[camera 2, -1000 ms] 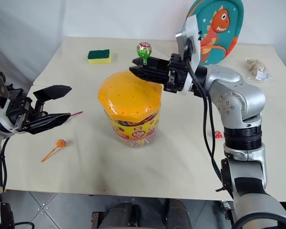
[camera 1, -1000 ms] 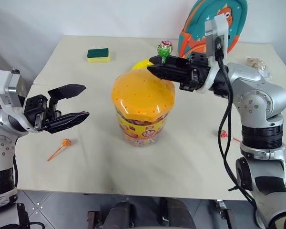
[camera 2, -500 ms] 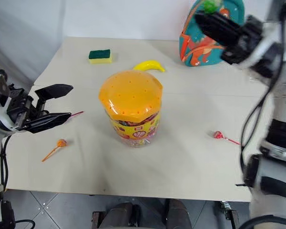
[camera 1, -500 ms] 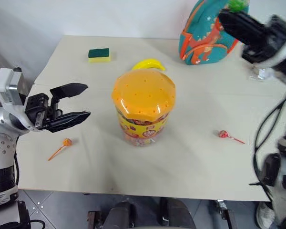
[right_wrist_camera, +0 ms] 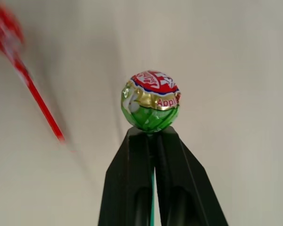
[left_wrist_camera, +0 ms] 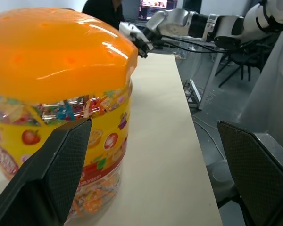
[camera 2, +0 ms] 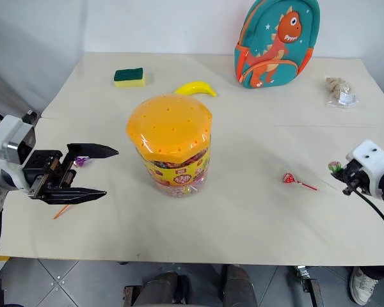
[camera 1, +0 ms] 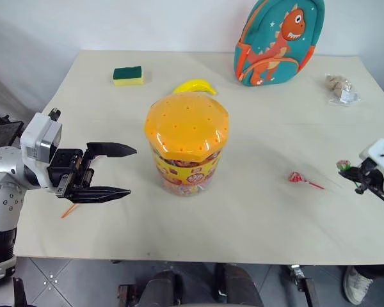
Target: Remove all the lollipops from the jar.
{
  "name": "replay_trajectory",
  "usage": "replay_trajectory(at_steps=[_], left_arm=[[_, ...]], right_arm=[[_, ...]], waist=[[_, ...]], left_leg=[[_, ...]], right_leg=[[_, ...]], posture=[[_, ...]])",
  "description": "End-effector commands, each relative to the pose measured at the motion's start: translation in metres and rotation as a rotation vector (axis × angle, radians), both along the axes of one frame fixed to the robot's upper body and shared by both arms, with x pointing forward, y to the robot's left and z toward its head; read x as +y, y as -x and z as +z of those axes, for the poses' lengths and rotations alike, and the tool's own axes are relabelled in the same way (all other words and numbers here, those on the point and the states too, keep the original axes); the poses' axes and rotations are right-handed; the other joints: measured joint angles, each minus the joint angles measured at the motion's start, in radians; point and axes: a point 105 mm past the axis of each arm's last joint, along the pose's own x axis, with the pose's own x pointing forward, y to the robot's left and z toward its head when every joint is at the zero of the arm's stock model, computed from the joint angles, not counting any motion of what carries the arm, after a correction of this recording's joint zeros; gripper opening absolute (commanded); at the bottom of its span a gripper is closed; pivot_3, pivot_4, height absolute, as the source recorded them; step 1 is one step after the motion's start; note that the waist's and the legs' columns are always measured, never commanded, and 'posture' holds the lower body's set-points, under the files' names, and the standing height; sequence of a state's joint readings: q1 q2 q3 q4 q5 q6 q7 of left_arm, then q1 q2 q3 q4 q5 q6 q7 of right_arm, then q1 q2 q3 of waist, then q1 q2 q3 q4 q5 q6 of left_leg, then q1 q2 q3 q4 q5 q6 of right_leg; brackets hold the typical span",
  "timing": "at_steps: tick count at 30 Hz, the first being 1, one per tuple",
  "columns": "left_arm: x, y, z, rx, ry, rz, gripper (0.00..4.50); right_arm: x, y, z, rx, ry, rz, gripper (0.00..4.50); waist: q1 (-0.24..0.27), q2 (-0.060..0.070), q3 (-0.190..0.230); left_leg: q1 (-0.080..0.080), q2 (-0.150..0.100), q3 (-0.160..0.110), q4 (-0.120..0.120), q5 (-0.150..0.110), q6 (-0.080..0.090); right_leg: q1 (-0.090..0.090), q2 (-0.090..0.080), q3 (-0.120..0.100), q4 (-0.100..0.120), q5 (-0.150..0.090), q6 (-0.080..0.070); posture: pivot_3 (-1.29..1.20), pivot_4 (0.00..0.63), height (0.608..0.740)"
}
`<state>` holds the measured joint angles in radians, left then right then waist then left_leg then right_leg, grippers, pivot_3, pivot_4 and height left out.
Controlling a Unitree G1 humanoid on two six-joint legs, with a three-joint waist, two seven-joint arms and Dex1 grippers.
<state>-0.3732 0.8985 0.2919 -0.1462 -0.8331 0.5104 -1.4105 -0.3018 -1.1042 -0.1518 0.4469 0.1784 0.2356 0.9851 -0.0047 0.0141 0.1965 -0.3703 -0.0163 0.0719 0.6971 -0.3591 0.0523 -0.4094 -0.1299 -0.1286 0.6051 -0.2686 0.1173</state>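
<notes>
While left jaws gape beside the jar (camera 1: 186,150), right jaws pinch the green lollipop (right_wrist_camera: 151,107) stick.

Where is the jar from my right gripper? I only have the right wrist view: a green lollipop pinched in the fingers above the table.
Observer: The jar stands mid-table, well to the left of the right gripper and its green lollipop.
Operator: Is its lid off?
Observer: No, the orange lid is on.
Operator: What is the left gripper doing?
Observer: The left gripper is open and empty, on the jar's left and apart from it.
</notes>
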Motion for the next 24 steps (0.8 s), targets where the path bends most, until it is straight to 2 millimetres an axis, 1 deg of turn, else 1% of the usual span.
replay_trajectory(at_steps=[1,2,4,7,9,10,11,13,15,17,19,21,24], left_arm=[[-0.001,0.005,0.002,-0.030,-0.016,-0.006,4.50],[-0.001,0.005,0.002,-0.030,-0.017,-0.005,4.50],[0.000,0.005,0.002,-0.028,-0.020,0.007,4.50],[0.005,-0.002,0.007,-0.009,0.009,0.078,4.50],[0.009,-0.005,0.010,-0.007,0.026,0.113,4.50],[0.011,-0.006,0.010,-0.011,0.024,0.129,4.50],[0.016,-0.009,0.007,-0.009,0.015,0.167,4.50],[0.028,-0.012,0.000,-0.006,-0.002,0.229,4.50],[0.039,-0.015,-0.009,-0.004,-0.024,0.289,4.50],[0.054,-0.020,-0.020,0.014,-0.047,0.365,4.50],[0.071,-0.025,-0.035,0.012,-0.073,0.466,4.50],[0.078,-0.026,-0.045,-0.014,-0.093,0.508,4.50],[0.080,-0.031,-0.049,-0.106,-0.092,0.565,4.50]], right_arm=[[0.001,-0.001,-0.001,-0.020,-0.017,0.016,0.59],[0.001,-0.001,-0.002,-0.018,-0.024,0.017,0.75],[0.002,-0.001,-0.001,-0.021,-0.026,0.025,1.43],[0.000,0.008,0.007,-0.005,-0.045,0.042,2.40],[-0.004,0.011,0.014,-0.029,-0.038,0.055,3.11],[-0.004,0.012,0.020,-0.064,-0.038,0.075,3.46],[0.003,0.014,0.031,-0.120,-0.078,0.138,3.85],[0.021,0.022,0.054,-0.251,-0.175,0.288,4.46],[0.040,0.030,0.073,-0.357,-0.271,0.417,4.46],[0.058,0.035,0.082,-0.399,-0.323,0.495,4.46],[0.090,0.045,0.080,-0.384,-0.348,0.634,4.46],[0.116,0.054,0.074,-0.366,-0.349,0.740,4.46],[0.141,0.058,0.067,-0.391,-0.362,0.808,4.46]], waist=[[0.001,0.000,0.000],[0.001,0.000,0.000],[0.002,0.000,0.000],[0.007,0.000,0.000],[0.011,0.000,0.000],[0.012,0.000,0.000],[0.011,0.000,0.000],[0.007,0.000,0.000],[0.005,0.001,0.000],[0.001,0.001,0.000],[0.004,0.001,0.000],[0.006,0.001,0.000],[0.016,0.000,0.000]], left_leg=[[0.000,0.000,0.000,0.000,0.000,0.000],[0.000,0.000,0.000,0.000,0.000,0.000],[0.000,0.000,0.000,0.000,0.000,0.000],[-0.001,0.000,-0.002,0.001,0.000,0.000],[-0.001,-0.001,-0.004,0.001,0.000,0.000],[-0.001,-0.001,-0.004,0.001,0.000,0.000],[-0.001,-0.001,-0.004,0.001,0.000,0.000],[-0.001,-0.001,-0.004,0.001,0.000,0.000],[-0.001,0.000,-0.004,0.000,0.000,0.000],[0.000,0.001,-0.004,0.000,0.000,0.000],[0.000,0.001,-0.003,0.000,0.000,-0.001],[0.000,0.001,-0.004,0.000,-0.001,-0.001],[0.000,0.000,-0.005,0.000,-0.001,-0.001]], right_leg=[[0.000,0.000,0.000,0.000,0.000,0.000],[0.000,0.000,0.000,0.000,0.000,0.000],[0.000,0.000,0.000,0.000,0.000,0.000],[0.001,-0.001,0.000,-0.001,0.000,0.000],[0.002,-0.001,0.002,-0.001,0.000,0.000],[0.002,-0.001,0.002,-0.001,0.000,0.000],[0.002,-0.001,0.003,-0.001,0.000,0.000],[0.002,-0.001,0.002,-0.002,0.000,0.000],[0.002,0.000,0.001,-0.002,0.000,0.000],[0.003,0.001,-0.001,-0.002,0.000,0.000],[0.003,0.001,-0.001,-0.002,0.000,0.000],[0.003,0.000,-0.001,-0.002,0.000,0.000],[0.003,-0.002,0.000,-0.002,0.000,0.000]], posture=[[0.00,0.150,0.740],[0.00,0.150,0.740],[0.00,0.150,0.740],[0.00,0.150,0.740],[0.00,0.150,0.740],[0.00,0.150,0.740],[0.00,0.150,0.740],[0.00,0.150,0.740],[0.00,0.150,0.740],[0.00,0.150,0.740],[0.00,0.150,0.740],[0.00,0.150,0.740],[0.00,0.150,0.740]])
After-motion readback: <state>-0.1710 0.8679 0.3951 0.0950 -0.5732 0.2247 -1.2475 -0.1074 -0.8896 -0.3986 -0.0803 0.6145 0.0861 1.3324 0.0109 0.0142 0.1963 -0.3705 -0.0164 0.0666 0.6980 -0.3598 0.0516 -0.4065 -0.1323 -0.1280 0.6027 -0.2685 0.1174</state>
